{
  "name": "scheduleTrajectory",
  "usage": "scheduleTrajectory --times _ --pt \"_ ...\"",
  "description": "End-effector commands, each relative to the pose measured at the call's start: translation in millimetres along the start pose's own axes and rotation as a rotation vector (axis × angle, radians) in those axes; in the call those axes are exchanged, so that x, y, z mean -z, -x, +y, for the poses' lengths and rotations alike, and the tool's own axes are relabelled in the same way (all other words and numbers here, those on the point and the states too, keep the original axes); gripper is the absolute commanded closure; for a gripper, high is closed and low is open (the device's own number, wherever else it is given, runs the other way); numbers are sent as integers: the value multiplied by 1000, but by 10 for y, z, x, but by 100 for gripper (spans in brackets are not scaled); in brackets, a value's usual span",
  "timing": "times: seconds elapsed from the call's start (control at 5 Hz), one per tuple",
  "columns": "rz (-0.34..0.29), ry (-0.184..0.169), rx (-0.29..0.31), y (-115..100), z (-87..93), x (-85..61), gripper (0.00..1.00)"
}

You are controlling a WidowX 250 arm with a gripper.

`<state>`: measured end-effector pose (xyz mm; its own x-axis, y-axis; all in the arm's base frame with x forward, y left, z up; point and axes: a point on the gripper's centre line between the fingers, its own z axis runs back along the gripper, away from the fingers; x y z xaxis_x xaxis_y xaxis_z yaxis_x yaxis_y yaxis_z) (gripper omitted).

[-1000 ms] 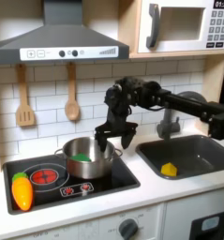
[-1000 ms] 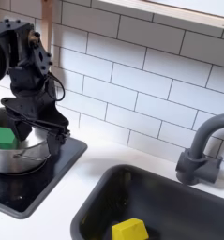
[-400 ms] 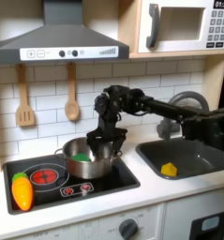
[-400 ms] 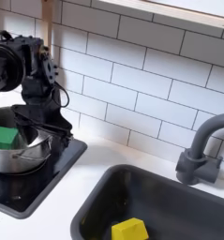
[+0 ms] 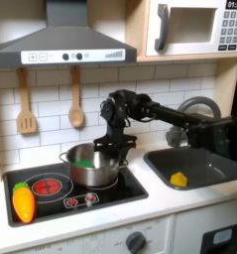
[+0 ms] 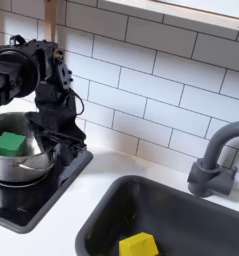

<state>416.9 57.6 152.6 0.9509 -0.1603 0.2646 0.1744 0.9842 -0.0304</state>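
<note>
Counter (image 5: pixel 179 203) of a toy kitchen, white, with a black stove (image 5: pixel 110 193) at the first exterior view's left and a dark sink (image 5: pixel 204 164) at its right.

Arm: a second ago it stood higher and further toward the sink side of the pot. It has since swung over and come down, so the wrist now sits at the pot's rim on the side nearest the sink.

Pot (image 5: pixel 90 167): steel, on the stove's right burner. It has shifted slightly across the frames. In the second exterior view its rim (image 6: pixel 21 158) runs right up to the arm's black links.

Pincer (image 5: pixel 108 149): low against the pot's sink-side rim in the first exterior view. The fingers stand astride the rim and are closing on it.

Green block (image 6: pixel 5 143): inside the pot, resting free, shifted slightly along with the pot. My reading: the descent has brought the pincer to the pot, not the block.

Small items: carrot (image 5: pixel 24 201) at the stove's front left, yellow piece (image 6: pixel 138 245) in the sink.
</note>
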Motion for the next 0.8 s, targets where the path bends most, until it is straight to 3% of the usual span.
scheduleTrajectory --times 0.0,0.6 --pt "8 39 26 51 -133 -48 100" --pt "38 121 75 191 -562 -165 100"
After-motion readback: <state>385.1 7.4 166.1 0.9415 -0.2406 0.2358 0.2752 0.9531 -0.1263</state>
